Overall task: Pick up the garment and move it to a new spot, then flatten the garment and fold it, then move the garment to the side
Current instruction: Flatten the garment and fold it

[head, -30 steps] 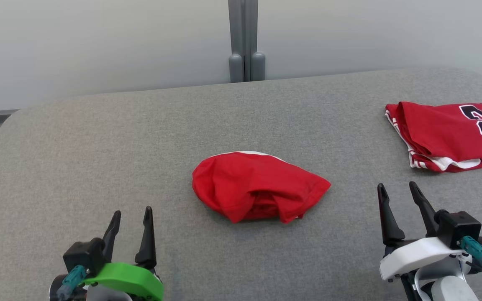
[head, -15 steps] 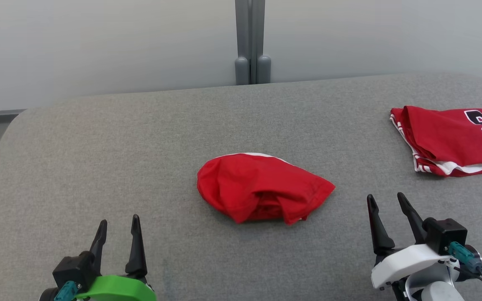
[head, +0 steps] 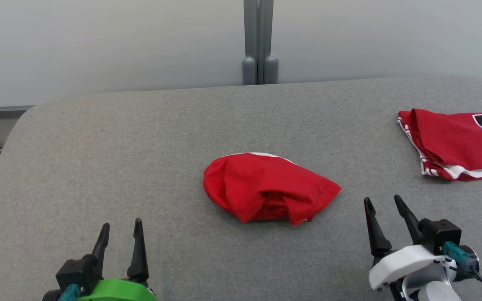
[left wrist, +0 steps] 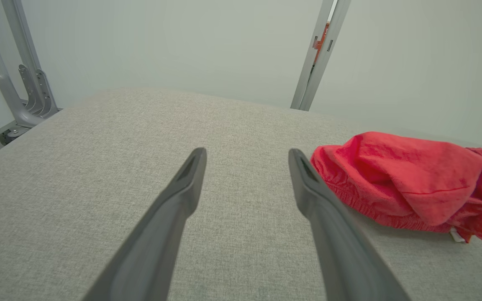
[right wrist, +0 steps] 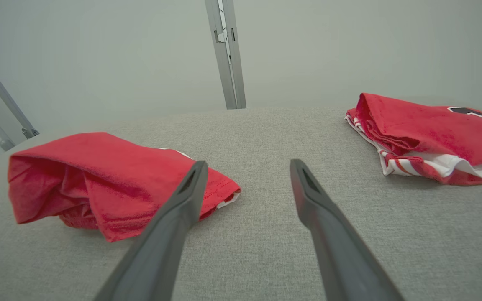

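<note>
With the left gripper (head: 121,223) and right gripper (head: 381,198) both wide and empty, best pinch the bunched garment (head: 266,186) at frame centre by a raised fold

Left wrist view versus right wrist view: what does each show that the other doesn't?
Left wrist: the open left hand and a perforated grey metal plate. Right wrist: the open right hand and the folded red jersey with white trim and dark number. Both: the crumpled red garment on the grey fabric table, and an upright metal post.
</note>
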Robot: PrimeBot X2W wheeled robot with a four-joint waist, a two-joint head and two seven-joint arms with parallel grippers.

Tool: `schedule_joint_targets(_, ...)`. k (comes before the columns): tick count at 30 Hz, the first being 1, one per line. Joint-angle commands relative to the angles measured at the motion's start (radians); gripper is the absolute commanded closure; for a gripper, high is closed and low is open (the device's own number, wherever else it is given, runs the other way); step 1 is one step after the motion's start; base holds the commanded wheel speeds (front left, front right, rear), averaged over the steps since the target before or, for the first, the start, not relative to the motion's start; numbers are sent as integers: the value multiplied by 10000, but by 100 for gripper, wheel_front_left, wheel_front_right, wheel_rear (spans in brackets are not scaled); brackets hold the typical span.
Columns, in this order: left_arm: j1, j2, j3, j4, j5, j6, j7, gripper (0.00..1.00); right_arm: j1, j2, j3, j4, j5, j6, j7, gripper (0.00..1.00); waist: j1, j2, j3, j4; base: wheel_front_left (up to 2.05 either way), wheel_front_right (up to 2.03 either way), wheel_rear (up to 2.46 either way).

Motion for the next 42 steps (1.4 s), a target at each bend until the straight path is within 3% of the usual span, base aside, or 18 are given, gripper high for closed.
schedule_joint_targets(1, 162, -18, 48, 11, 63, -49, -3, 0, -213, -21, 41, 7, -140, -16, 46, 0, 0, -1, 34, 103, 0, 0, 0)
schedule_joint_targets(7, -1, -66, -4, 3, 298, -143, -3, 0, -1162, -21, 149, -133, -763, -16, 603, 0, 0, -1, 317, 527, 0, 0, 0)
schedule_joint_targets(13, -387, -242, -148, -38, 484, -252, -3, 0, -2856, -452, 886, 659, -1125, -16, 2231, 0, 0, -1, 906, 1188, 0, 0, 0)
schedule_joint_targets(20, -743, -554, -183, -38, 622, -363, -3, 0, -4576, -1383, 2001, 2338, -169, -16, 4023, 0, 0, -1, 1637, 1978, 0, 0, 0)
schedule_joint_targets(32, -1037, -880, 107, 87, 940, -591, -3, 0, -5803, -1951, 3644, 4417, 1612, -14, 5474, 0, 0, -1, 2214, 2467, 0, 0, 0)
schedule_joint_targets(33, -1038, -901, 135, 100, 986, -607, -3, 0, -5822, -1972, 3760, 4491, 1733, -14, 5452, 4, 0, -1, 2218, 2460, 0, 0, 0)
schedule_joint_targets(34, -1045, -913, 158, 105, 1019, -618, -3, 0, -5847, -1998, 3819, 4542, 1801, -14, 5368, 51, 0, -1, 2219, 2448, 0, 0, 0)
schedule_joint_targets(35, -1056, -925, 184, 112, 1040, -639, -3, 0, -5906, -2033, 3875, 4604, 1853, -14, 5262, 65, 0, -1, 2218, 2428, 0, 0, 0)
schedule_joint_targets(36, -1063, -936, 204, 118, 1044, -637, -3, 0, -5962, -2046, 3905, 4632, 1883, -16, 5137, 100, 0, -1, 2217, 2409, 0, 0, 0)
schedule_joint_targets(42, -1088, -969, 326, 179, 1155, -725, -3, 0, -6696, -1933, 3674, 4747, 1579, -16, 3734, 100, 0, -1, 2162, 2201, 0, 0, 0)
